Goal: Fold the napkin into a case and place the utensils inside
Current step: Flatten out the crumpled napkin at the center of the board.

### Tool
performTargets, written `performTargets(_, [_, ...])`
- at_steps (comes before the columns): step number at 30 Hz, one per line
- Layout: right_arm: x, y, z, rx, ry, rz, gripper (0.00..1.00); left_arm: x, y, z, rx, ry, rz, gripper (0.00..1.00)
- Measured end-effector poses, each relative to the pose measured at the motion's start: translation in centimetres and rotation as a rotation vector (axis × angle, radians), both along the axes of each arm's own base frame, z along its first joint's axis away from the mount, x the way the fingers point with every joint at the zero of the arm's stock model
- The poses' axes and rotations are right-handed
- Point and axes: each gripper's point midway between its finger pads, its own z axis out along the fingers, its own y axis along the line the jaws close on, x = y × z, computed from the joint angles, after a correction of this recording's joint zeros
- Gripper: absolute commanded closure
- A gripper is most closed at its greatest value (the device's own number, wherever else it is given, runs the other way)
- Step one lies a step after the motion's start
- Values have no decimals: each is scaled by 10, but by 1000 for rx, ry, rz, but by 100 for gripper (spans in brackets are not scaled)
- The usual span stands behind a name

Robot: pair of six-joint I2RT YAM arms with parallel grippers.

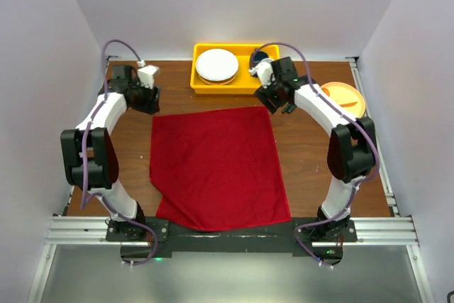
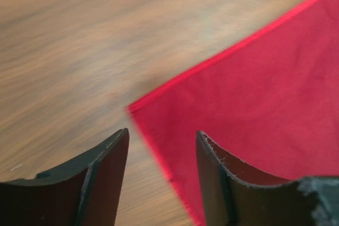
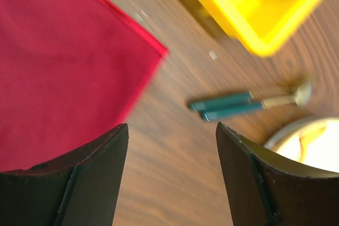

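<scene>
The red napkin (image 1: 216, 168) lies spread flat on the wooden table. My left gripper (image 1: 150, 104) is open and empty, low over the napkin's far left corner; in the left wrist view its open jaws (image 2: 162, 133) frame that corner of the napkin (image 2: 254, 93). My right gripper (image 1: 273, 104) is open and empty by the far right corner; in the right wrist view it (image 3: 172, 125) hangs over bare wood just beside the napkin (image 3: 63, 67). Two thin utensils (image 3: 238, 104) with teal handles and gold-coloured ends lie on the table beyond it. No folded case is in view.
A yellow tray (image 1: 245, 89) with stacked white plates (image 1: 217, 65) stands at the back, also in the right wrist view (image 3: 265, 3). An orange plate (image 1: 347, 96) sits at the back right. White walls enclose the table.
</scene>
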Motion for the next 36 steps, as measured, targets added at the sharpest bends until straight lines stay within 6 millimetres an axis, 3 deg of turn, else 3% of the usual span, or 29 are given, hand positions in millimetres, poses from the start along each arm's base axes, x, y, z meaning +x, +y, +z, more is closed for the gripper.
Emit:
performTargets(2, [-7, -11, 14, 33, 11, -20, 32, 0, 17, 13, -2, -32, 34, 40])
performTargets(4, [-21, -8, 31, 94, 22, -5, 37, -6, 26, 26, -6, -68, 23, 42])
performTargets(8, [-49, 26, 37, 198, 101, 82, 42, -37, 7, 25, -30, -48, -91, 49])
performTargets(11, [-70, 50, 13, 218, 189, 135, 46, -66, -10, 4, -42, 29, -177, 52])
performTargets(15, [-97, 69, -33, 196, 329, 159, 49, -107, -28, -32, -38, 165, -241, 57])
performTargets(18, [-102, 71, -64, 172, 393, 143, 52, -119, -39, -45, -15, 220, -276, 58])
performTargets(21, [-105, 59, -89, 130, 433, 100, 53, -119, -49, -64, 24, 269, -310, 60])
performTargets(24, [-105, 45, -100, 99, 442, 57, 55, -112, -49, -84, 53, 337, -302, 62])
performTargets(32, [-78, 7, -101, 84, 385, -96, 51, -23, -43, -82, 111, 261, -224, 61])
performTargets(36, [-78, 3, -101, 102, 401, -114, 43, -11, -43, -78, 112, 242, -216, 57])
